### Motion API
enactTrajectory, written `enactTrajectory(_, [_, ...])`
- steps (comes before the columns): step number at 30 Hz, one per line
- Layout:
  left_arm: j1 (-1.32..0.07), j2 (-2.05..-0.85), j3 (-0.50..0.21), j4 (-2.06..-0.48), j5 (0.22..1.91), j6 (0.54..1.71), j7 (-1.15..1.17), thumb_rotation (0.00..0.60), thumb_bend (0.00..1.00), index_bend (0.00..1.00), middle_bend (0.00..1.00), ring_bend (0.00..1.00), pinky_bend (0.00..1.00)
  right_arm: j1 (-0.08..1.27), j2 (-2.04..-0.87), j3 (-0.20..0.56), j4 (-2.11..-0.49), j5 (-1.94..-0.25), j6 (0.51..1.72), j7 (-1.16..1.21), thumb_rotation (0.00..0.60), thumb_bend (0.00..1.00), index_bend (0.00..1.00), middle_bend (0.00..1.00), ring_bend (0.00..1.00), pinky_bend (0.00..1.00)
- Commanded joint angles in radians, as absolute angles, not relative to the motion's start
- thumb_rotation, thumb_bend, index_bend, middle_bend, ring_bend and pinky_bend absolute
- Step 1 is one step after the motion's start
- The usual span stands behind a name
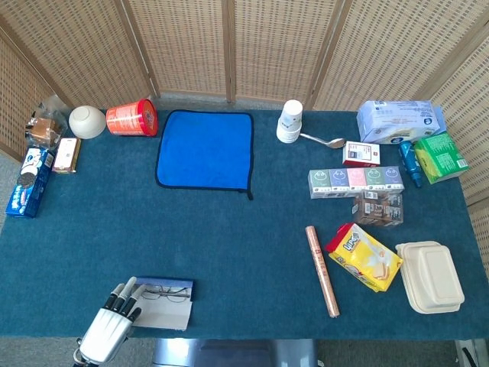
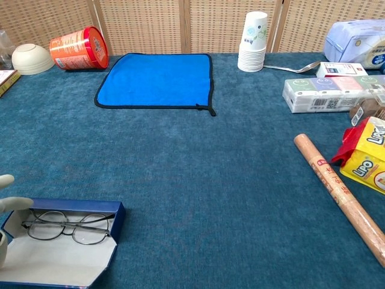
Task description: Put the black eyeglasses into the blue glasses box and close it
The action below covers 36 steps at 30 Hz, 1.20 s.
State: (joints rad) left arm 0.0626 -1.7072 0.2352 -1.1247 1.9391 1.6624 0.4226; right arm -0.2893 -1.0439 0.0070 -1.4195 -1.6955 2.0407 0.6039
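One pair of glasses (image 2: 67, 224) is lying folded inside one open blue box (image 2: 90, 242) at the table's 7 o'clock corner. The glasses' long axis is running 9 to 3 o'clock, along the box's length; the lenses are sitting toward 6 o'clock and the folded temples toward 12. The box lid is lying flat toward 6 o'clock, white lining up.

The left hand (image 1: 108, 329) is lying at the box's 9 o'clock end, white fingertips (image 1: 122, 297) touching or just beside its edge — grasping nothing, fingers extended side by side. The right hand is not showing in either view.

Nothing is standing between hand and box. Well apart, at 12 o'clock: one blue cloth (image 1: 205, 149), one red can (image 1: 131, 118) on its side, one white bowl (image 1: 87, 121), one cup stack (image 1: 289, 121). At 3 to 4 o'clock — one brown roll (image 1: 322, 270), one yellow packet (image 1: 364, 256), one white clamshell (image 1: 429, 276).
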Motion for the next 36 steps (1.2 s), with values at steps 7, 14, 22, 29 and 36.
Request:
enactTrajectory(7, [0.058,-1.691,0.208,-1.178,1.892,1.647,0.361,0.569,0.35,0.60,0.22,0.02,0.21,-0.290,-1.042,0.006,-1.431,-1.701,2.038,0.588,0.415,0.43,0.15,0.29,0.24,0.25])
enactTrajectory(14, [0.055,-1.683,0.183,-1.229,1.837,1.626,0.292,0.565,0.35,0.60,0.22,0.03,0.23,-0.291,-1.039,0.005,-1.440,-1.704,2.037,0.577,0.415,0.43,0.15,0.29,0.24,0.25])
enactTrajectory(22, [0.041,-1.695,0.153,-1.236,1.820,1.620,0.271,0.570,0.34,0.60,0.22,0.04,0.24,-0.293,-1.035,0.005,-1.447,-1.704,2.038,0.569,0.414,0.43,0.15,0.29,0.24,0.25])
enactTrajectory(29, [0.038,-1.726,0.124,-1.231,1.784,1.620,0.225,0.567,0.34,0.59,0.22,0.04,0.25,-0.294,-1.031,0.005,-1.456,-1.705,2.037,0.561,0.417,0.43,0.15,0.29,0.24,0.25])
enactTrajectory(36, [0.035,-1.753,0.107,-1.207,1.763,1.620,0.198,0.567,0.34,0.53,0.19,0.03,0.25,-0.295,-1.027,0.005,-1.461,-1.706,2.037,0.557,0.418,0.43,0.15,0.29,0.24,0.25])
